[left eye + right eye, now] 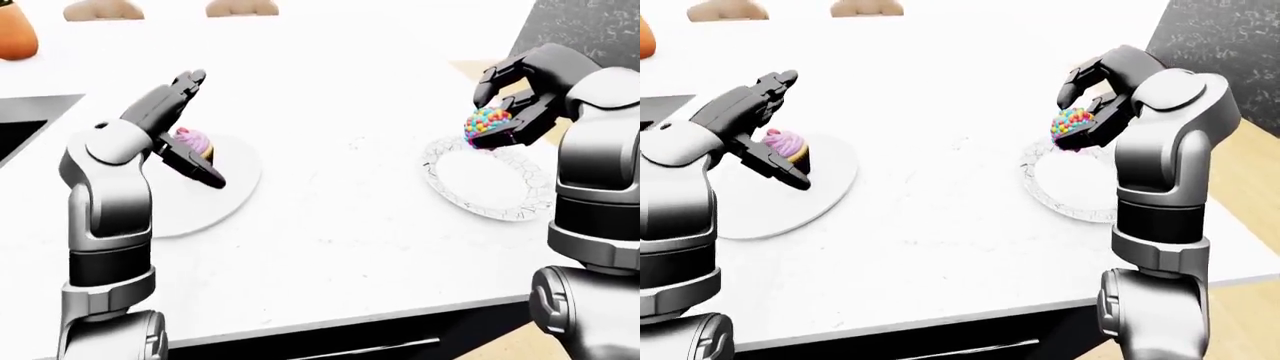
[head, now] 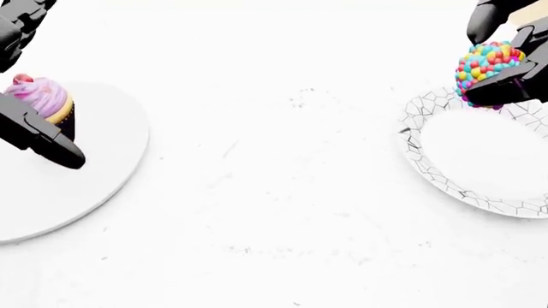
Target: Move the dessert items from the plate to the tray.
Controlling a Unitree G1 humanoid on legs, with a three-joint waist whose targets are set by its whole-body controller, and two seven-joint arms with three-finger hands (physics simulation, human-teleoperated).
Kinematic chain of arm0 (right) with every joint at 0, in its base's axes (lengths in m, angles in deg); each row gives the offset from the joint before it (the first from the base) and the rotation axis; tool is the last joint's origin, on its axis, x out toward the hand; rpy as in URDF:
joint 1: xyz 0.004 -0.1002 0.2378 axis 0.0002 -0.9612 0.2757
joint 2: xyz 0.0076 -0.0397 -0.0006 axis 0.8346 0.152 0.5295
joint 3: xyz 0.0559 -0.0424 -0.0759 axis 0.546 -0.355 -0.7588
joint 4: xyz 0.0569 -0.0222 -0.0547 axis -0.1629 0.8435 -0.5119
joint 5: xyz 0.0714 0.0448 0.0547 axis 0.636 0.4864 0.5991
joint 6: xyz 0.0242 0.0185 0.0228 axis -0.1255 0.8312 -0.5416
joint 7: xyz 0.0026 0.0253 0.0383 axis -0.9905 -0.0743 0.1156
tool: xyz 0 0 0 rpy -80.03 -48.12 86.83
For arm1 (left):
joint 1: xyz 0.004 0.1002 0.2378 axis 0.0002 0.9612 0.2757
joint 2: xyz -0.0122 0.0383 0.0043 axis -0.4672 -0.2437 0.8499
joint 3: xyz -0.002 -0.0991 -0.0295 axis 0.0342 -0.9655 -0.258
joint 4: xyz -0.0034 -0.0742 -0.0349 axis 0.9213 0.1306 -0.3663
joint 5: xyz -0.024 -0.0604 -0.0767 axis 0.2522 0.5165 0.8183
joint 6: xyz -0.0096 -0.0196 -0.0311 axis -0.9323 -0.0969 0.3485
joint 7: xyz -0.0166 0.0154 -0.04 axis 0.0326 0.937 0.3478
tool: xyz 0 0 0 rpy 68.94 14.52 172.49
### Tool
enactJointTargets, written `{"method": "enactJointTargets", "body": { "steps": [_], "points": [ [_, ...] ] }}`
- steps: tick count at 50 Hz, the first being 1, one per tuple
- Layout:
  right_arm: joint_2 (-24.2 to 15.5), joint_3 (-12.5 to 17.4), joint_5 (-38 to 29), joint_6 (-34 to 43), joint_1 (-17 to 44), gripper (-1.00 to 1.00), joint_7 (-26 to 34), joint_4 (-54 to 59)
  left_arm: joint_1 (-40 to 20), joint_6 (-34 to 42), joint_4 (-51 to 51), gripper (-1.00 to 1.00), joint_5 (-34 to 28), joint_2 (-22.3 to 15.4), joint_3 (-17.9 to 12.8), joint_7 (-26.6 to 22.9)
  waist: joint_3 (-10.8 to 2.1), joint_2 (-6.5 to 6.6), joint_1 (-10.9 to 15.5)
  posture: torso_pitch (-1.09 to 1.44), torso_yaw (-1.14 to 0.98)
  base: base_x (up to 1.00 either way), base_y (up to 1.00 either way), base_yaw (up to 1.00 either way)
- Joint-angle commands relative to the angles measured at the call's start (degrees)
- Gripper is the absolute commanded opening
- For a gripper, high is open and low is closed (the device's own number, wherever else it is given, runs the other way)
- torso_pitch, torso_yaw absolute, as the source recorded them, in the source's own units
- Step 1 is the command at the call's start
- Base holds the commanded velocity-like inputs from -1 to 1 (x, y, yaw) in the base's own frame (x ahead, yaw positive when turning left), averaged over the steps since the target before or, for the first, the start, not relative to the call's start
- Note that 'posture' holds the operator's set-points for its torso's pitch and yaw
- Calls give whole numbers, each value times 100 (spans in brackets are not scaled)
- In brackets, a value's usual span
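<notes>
A pink-frosted cupcake point(image 2: 41, 102) stands upright on the round white tray point(image 2: 94, 179) at the left of the head view. My left hand point(image 1: 205, 129) is open, with fingers spread above the cupcake and the thumb below it, not closed on it. At the right, my right hand point(image 1: 1072, 120) is shut on a dessert covered in coloured candies point(image 2: 485, 64). It holds the dessert just above the top rim of the crackle-patterned plate point(image 2: 419, 135). The plate's surface is bare.
White counter point(image 2: 274, 192) lies between tray and plate. In the left-eye view a dark sink point(image 1: 20, 124) sits at the far left, an orange object point(image 1: 14, 34) and tan items point(image 1: 100, 9) along the top, and the counter's near edge point(image 1: 350, 330) at the bottom.
</notes>
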Motion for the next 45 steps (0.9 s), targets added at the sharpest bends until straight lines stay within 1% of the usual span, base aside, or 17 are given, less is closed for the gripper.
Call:
{"method": "enactJointTargets", "body": {
  "steps": [1, 2, 3, 4, 7, 18, 21, 22, 23, 24, 26, 28, 30, 37, 38, 39, 45],
  "points": [
    [-99, 52, -13, -75, 215, -99, -68, -173, -164, -204, 149, 100, -42, -45, -77, 150, -172, -7, 4, 0, 0, 0, 0, 0],
    [-99, 55, 3, -101, 215, -99, -93, -143, -176, -259, 58, 100, -46, -37, -72, 192, -173, -6, 3, 0, 0, 0, 0, 0],
    [-126, 37, -13, -58, 245, -99, -30, -177, -159, -801, -536, 100, -136, -93, 12, 543, -173, -4, 2, 0, 0, 0, 0, 0],
    [-133, 33, -25, -37, 249, -100, -4, -203, -218, -950, -795, 100, -154, -110, -1, 635, -167, -8, 6, 0, 0, 0, 0, 0],
    [-119, 48, -14, -69, 222, -99, -38, -179, -205, -982, -848, 100, -204, -115, -37, 632, -196, 8, 13, 0, 0, 0, 0, 0],
    [-101, 51, 41, -118, 198, -99, -128, -113, -197, -1206, -1138, 100, -304, -145, -75, 777, -199, 2, -3, 0, 0, 0, 0, 0],
    [-102, 53, 42, -119, 171, -100, -141, -113, -169, -1186, -1083, 23, -289, -148, -91, 752, -201, 7, -4, 0, 0, 0, 0, 0],
    [-103, 61, 52, -137, 155, -99, -156, -104, -172, -1189, -1088, 17, -284, -152, -92, 750, -199, 8, -4, 0, 0, 0, 0, 0],
    [-111, 55, 40, -110, 145, -100, -132, -137, -173, -1203, -1105, -1, -281, -157, -93, 758, -198, 9, -3, 0, 0, 0, 0, 0],
    [-113, 56, 38, -109, 138, -99, -133, -135, -165, -1195, -1088, -4, -279, -163, -95, 744, -199, 8, -1, 0, 0, 0, 0, 0],
    [-118, 55, 30, -95, 133, -100, -115, -160, -192, -1274, -1217, -25, -266, -170, -92, 807, -202, 8, -2, 0, 0, 0, 0, 0],
    [-132, 55, 12, -64, 122, -99, -73, -215, -135, -1260, -1143, -23, -270, -181, -101, 790, -203, 12, 0, 0, 0, 0, 0, 0],
    [-138, 74, 18, -82, 96, -99, -80, -216, -108, -1308, -1157, -29, -290, -194, -97, 816, -206, 18, -4, 0, 0, 0, 0, 0],
    [-131, 77, 64, -141, 98, -99, -144, -147, -240, -1459, -1391, -78, -207, -204, -148, 1034, -220, 24, -9, 0, 0, 0, 0, 0],
    [-136, 74, 67, -142, 113, -99, -140, -144, -375, -1456, -1455, -78, -118, -205, -188, 1092, -222, 25, -11, 0, 0, 0, 0, 0],
    [-145, 67, 60, -120, 128, -99, -109, -180, -479, -1298, -1328, -100, -45, -236, -229, 1033, -223, 23, -11, 0, 0, 0, 0, 0],
    [-266, 51, -42, 47, 190, -99, 237, -502, -1183, -636, -1118, -100, 486, -576, -340, 863, -192, 5, -13, 0, 0, 0, 0, 0]
  ]
}}
